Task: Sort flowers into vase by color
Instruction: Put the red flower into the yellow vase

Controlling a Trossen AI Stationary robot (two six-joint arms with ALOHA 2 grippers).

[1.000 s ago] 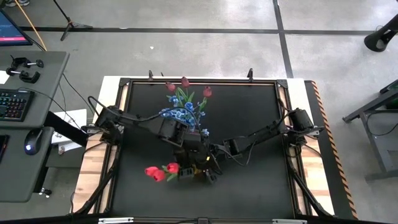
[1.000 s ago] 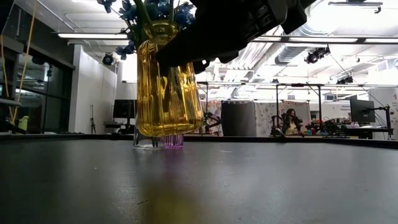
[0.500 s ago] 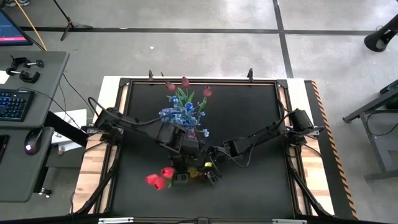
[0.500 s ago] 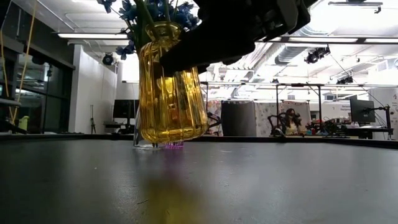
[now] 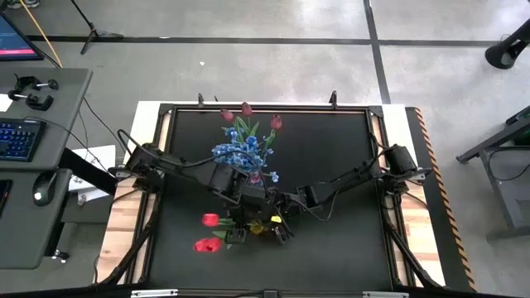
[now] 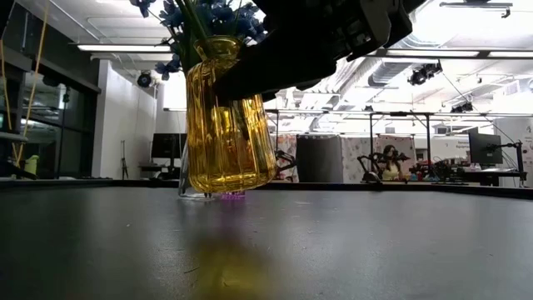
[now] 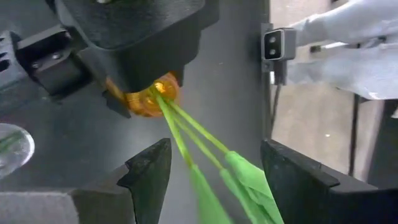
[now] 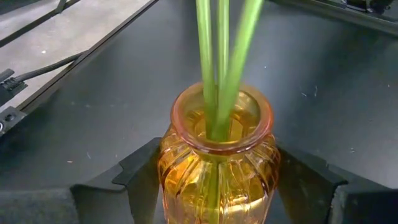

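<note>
Black matting covers the table [image 5: 331, 207], and grey floor lies all around it. Seen from above, with twelve o'clock at the far edge, both arms reach in to the middle of the table, a bit toward six o'clock.

The right gripper [image 8: 217, 180] comes in from three o'clock. Its two dark fingers [image 8: 140, 171] press on both sides of the amber vase [image 8: 217, 162], so it is holding the vase. From table height, the amber vase looks tipped a little.

Three thin green stems [image 8: 217, 62] stick out of the vase's mouth. They run toward nine o'clock, and the two red tulips [image 5: 209, 220] at their ends lie just past the left gripper, at about eight o'clock from the vase. I cannot see a third bloom.

The left gripper [image 7: 217, 168] comes in from nine o'clock and points at the mouth of the vase. Its fingers are spread wide. The green stems pass between them, and the fingers do not pinch them.

Toward twelve o'clock from the grippers is a bunch of blue flowers [image 5: 240, 151]. Past them, near the far edge, are three maroon tulips [image 5: 247, 108]. From table height, the blue flowers stand up behind the amber vase.
</note>
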